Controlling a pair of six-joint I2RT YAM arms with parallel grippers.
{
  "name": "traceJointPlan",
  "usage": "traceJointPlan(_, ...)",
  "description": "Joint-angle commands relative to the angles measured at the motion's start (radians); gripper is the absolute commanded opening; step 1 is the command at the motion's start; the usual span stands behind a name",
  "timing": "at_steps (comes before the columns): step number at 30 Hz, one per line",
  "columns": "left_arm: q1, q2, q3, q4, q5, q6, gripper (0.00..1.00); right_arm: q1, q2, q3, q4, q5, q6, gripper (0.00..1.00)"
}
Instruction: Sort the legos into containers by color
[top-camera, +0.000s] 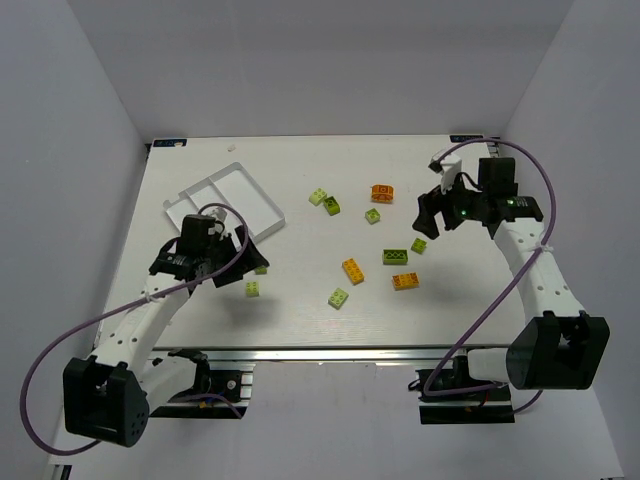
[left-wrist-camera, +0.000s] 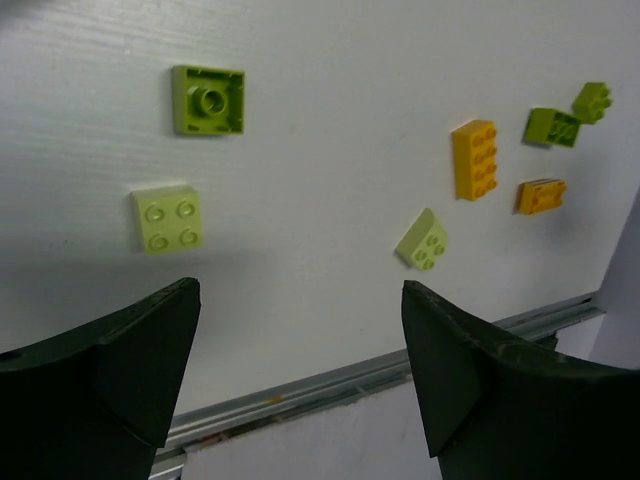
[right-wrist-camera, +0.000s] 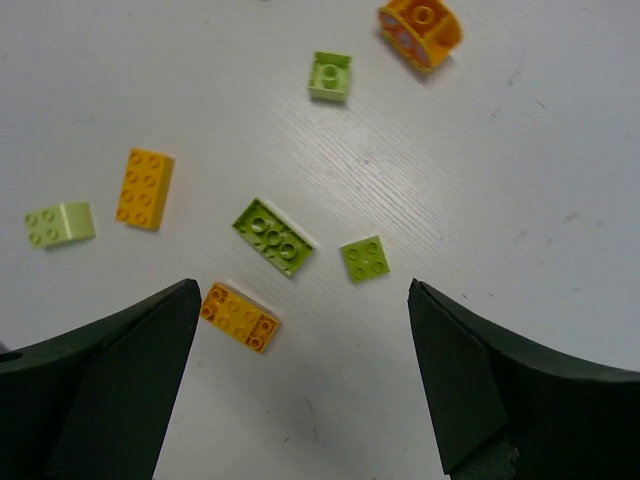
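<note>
Small legos lie scattered on the white table. In the top view there are orange ones (top-camera: 382, 192) (top-camera: 353, 271) (top-camera: 405, 281), a darker green one (top-camera: 395, 256) and lime ones (top-camera: 339, 297) (top-camera: 254, 289). The white tray (top-camera: 222, 200) lies at the back left, its compartments bare. My left gripper (top-camera: 240, 258) is open and empty just in front of the tray. Its wrist view shows two lime bricks (left-wrist-camera: 208, 99) (left-wrist-camera: 166, 219) ahead of its gripper (left-wrist-camera: 300, 300). My right gripper (top-camera: 432, 215) is open and empty, hovering over a green brick (right-wrist-camera: 272, 236), a small green one (right-wrist-camera: 364, 258) and an orange one (right-wrist-camera: 239, 317).
The table's metal front rail (left-wrist-camera: 330, 385) runs well in front of the left fingers. White walls enclose the table on the left, back and right. A round-topped orange piece (right-wrist-camera: 420, 22) and a lime brick (right-wrist-camera: 330, 76) lie farther from the right gripper.
</note>
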Motion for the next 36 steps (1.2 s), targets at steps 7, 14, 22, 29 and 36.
traceJointPlan(7, -0.073, 0.130, 0.117, -0.134, -0.225, 0.007, 0.63, 0.074, -0.052, -0.092, 0.034, -0.184, -0.111, 0.69)
traceJointPlan(14, -0.120, 0.280, 0.190, -0.125, -0.345, 0.038, 0.79, 0.116, -0.052, -0.158, 0.130, -0.096, 0.000, 0.62)
traceJointPlan(22, -0.204, 0.514, 0.270, -0.065, -0.481, 0.066, 0.81, 0.130, -0.003, -0.149, 0.134, -0.045, 0.037, 0.72)
traceJointPlan(29, -0.217, 0.636, 0.333, -0.017, -0.543, 0.063, 0.73, 0.127, -0.004, -0.158, 0.138, -0.033, 0.040, 0.71)
traceJointPlan(36, -0.217, 0.681, 0.329, 0.007, -0.514, 0.072, 0.52, 0.125, -0.009, -0.161, 0.147, -0.016, 0.044, 0.69)
